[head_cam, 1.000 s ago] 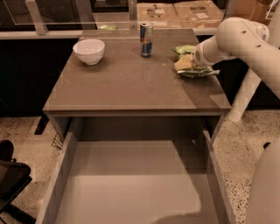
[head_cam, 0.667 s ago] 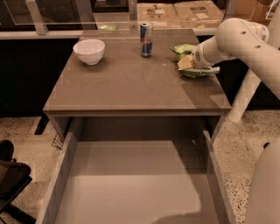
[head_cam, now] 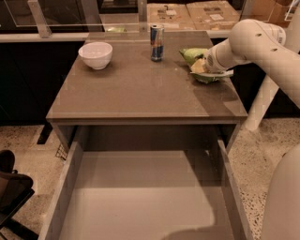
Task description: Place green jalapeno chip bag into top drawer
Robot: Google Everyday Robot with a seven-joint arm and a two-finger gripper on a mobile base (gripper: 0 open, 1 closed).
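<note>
Barely shifted, jaws clamp crinkled bag (head_cam: 192, 55), tabletop (head_cam: 140, 89) corner

A white bowl (head_cam: 95, 55) sat upright near the far left corner of the grey-brown table (head_cam: 136, 91). A blue-and-silver drink can (head_cam: 156, 42) stood upright toward the back edge, right of the middle and well apart from the bowl. The gripper (head_cam: 204, 68) was over the table's far right part, to the right of the can. Behind the table, flat cardboard boxes (head_cam: 187, 11) lay on a lower surface. The floor (head_cam: 26, 140) was pale speckled terrazzo. Part of a black chair (head_cam: 13, 185) showed at the lower left edge.
</note>
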